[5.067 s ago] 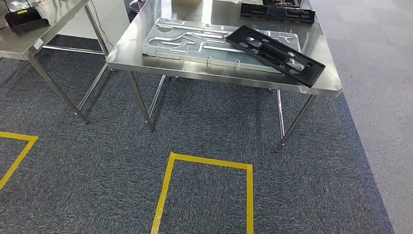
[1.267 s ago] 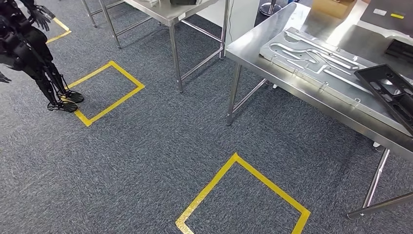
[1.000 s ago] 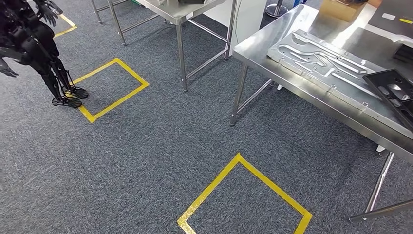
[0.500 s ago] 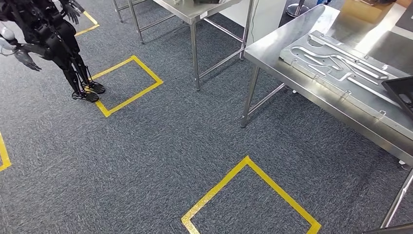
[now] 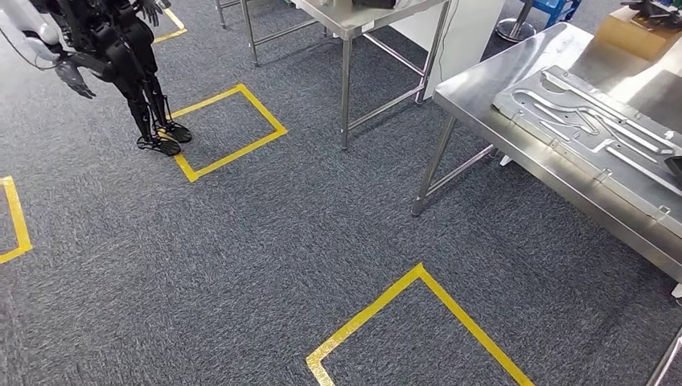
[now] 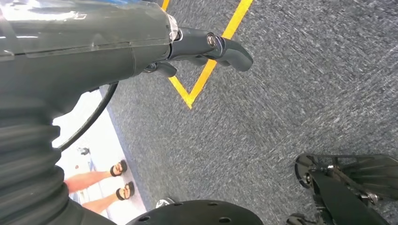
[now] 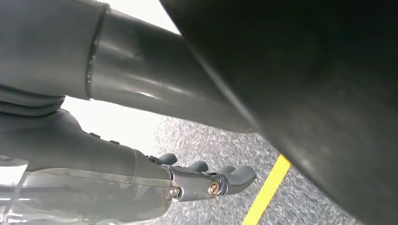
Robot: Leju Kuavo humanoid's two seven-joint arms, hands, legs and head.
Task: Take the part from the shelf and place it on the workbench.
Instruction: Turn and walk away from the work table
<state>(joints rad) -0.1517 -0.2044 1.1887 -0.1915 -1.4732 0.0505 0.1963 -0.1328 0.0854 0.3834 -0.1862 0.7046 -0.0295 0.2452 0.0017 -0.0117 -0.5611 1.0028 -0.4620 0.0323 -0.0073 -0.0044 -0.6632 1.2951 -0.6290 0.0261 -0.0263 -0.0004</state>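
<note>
The left hand (image 6: 206, 47) hung beside the robot's body over the grey carpet (image 5: 265, 241), grasping nothing, its fingers loosely extended, as suits an arm at rest while the robot is on its feet between stations. The right hand (image 7: 206, 180) hung likewise above the carpet, fingers slightly bent and nothing in them.

Taking the steel workbench (image 5: 499, 104) as landmark: a machined aluminium plate (image 5: 595, 129) lay flat on its top, set back from the near edge, probably as a fixture for the work. A yellow tape square (image 5: 418, 322) was marked on the carpet in front of the bench, likely a standing spot for the robot. A second taped square (image 5: 225, 133) lay farther off to the bench's left, and at its left edge stood another dark humanoid robot (image 5: 121, 56). A second steel table (image 5: 362, 16) stood beyond the bench's left end.

No shelf could be seen, and where the part was I cannot tell; judged from this, the fetching had not begun.
</note>
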